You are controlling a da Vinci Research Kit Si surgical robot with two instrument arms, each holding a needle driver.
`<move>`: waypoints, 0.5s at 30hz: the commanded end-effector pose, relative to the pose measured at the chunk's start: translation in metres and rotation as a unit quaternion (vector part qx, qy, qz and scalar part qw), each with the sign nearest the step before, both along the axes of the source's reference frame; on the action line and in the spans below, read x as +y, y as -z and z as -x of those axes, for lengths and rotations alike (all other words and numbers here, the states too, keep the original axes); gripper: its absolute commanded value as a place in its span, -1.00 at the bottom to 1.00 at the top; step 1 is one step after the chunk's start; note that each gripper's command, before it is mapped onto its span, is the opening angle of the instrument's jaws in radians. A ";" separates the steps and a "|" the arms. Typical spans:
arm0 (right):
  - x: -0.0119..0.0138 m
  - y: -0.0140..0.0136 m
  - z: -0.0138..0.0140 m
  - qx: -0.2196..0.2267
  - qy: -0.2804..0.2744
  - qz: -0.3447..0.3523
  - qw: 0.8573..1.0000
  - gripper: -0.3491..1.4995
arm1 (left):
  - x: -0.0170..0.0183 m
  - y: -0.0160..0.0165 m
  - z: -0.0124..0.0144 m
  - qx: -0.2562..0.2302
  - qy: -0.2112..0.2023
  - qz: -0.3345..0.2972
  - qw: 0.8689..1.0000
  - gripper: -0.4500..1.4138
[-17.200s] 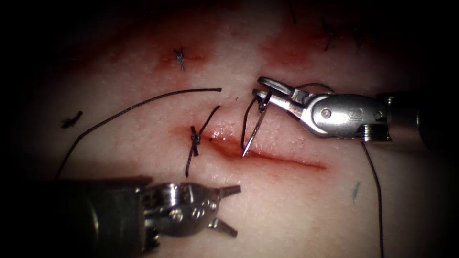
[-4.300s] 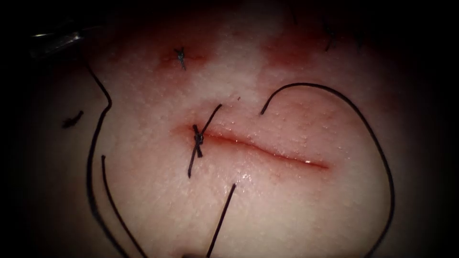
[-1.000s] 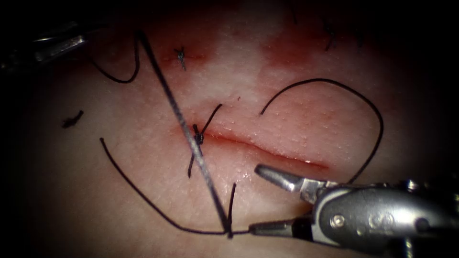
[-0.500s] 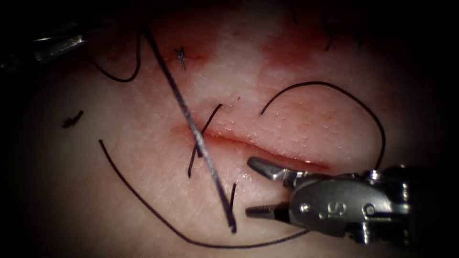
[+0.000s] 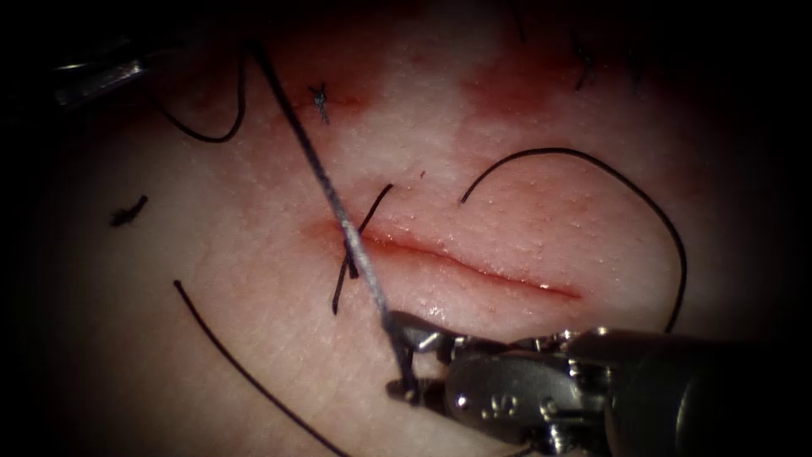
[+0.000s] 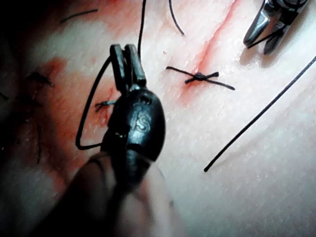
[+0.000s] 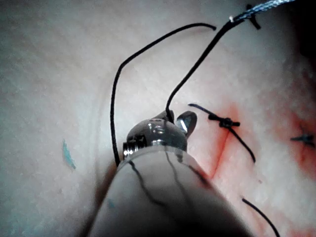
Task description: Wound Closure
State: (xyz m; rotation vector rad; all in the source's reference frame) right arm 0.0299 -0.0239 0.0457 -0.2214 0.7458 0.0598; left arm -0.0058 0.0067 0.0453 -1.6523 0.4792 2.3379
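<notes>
Endoscope view has the right tool (image 5: 404, 355) below the cut (image 5: 474, 267) with its fingers open around the slack thread (image 5: 326, 182). Left tool (image 6: 127, 64) grips that thread, fingers closed; needle's spot, can't tell.

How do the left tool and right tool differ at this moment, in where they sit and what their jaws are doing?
The left tool has its jaws shut on the thread, up on the tissue left of the cut; the right tool has its jaws open around that same strand, below the cut. The left tool holds the thread slack; the right tool has not closed on it. Both are needle drivers on one thread.
</notes>
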 end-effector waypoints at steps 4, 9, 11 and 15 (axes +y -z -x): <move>-0.0013 0.0007 0.0005 -0.017 -0.009 -0.012 1.000 -1.00 | -0.0001 -0.0007 0.0006 0.000 0.000 0.000 1.000 -1.00; -0.0039 0.0032 -0.0002 -0.014 0.007 -0.041 0.999 -1.00 | -0.0001 -0.0008 0.0005 0.000 0.000 0.000 1.000 -1.00; -0.0054 0.0046 -0.0008 -0.018 0.020 -0.048 0.998 -1.00 | 0.0000 -0.0008 0.0004 0.000 0.000 0.000 1.000 -1.00; -0.0079 0.0080 -0.0020 -0.010 0.031 -0.058 0.998 -1.00 | 0.0001 -0.0013 0.0002 0.001 -0.002 0.004 1.000 -1.00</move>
